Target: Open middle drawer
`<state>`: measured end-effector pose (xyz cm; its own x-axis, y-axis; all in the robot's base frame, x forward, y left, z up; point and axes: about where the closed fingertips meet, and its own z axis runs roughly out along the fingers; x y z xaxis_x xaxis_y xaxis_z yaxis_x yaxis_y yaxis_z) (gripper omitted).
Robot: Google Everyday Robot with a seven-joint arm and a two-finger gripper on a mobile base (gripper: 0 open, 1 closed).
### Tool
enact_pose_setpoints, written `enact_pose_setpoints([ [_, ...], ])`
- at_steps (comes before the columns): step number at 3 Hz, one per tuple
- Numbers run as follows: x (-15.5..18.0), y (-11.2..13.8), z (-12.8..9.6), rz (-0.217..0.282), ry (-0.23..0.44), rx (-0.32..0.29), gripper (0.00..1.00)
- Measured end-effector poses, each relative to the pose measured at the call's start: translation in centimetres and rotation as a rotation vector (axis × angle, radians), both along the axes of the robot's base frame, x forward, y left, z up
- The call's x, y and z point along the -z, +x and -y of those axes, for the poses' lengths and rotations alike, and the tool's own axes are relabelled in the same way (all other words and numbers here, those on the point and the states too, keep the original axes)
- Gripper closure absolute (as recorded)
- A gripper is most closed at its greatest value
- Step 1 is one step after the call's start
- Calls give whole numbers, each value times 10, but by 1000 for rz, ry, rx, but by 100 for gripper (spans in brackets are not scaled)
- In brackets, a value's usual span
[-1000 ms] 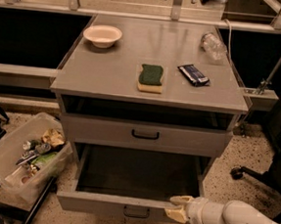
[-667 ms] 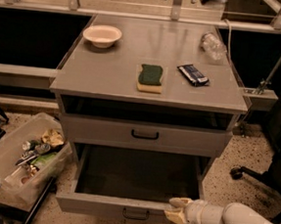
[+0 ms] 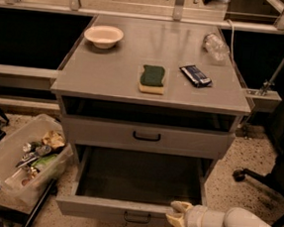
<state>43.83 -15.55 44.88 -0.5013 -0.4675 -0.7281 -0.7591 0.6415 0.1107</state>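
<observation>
The middle drawer (image 3: 99, 207) is a wide grey metal drawer with a small black bar handle (image 3: 137, 217). It stands pulled far out of the cabinet, and its inside looks bare. Above it the uppermost drawer (image 3: 189, 140) is closed. The lowest drawer is hidden under the pulled-out one. My gripper (image 3: 178, 214) has tan tips on a white arm that comes in from the lower right. It is at the top rim of the middle drawer's front, right of the handle.
On the cabinet top (image 3: 110, 73) lie a white bowl (image 3: 103, 35), a green sponge (image 3: 152, 78), a dark snack packet (image 3: 195, 75) and a clear plastic bottle (image 3: 216, 45). A clear bin of trash (image 3: 26, 160) stands on the floor at the left. A chair base (image 3: 246, 174) is at the right.
My gripper has shifted very slightly away from the cabinet. The middle drawer stays pulled out as before.
</observation>
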Motion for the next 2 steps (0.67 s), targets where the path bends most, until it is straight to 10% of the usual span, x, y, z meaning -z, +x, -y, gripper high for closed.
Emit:
enact_pose_setpoints([
  [2,-4,0,0,0,0,0,81],
])
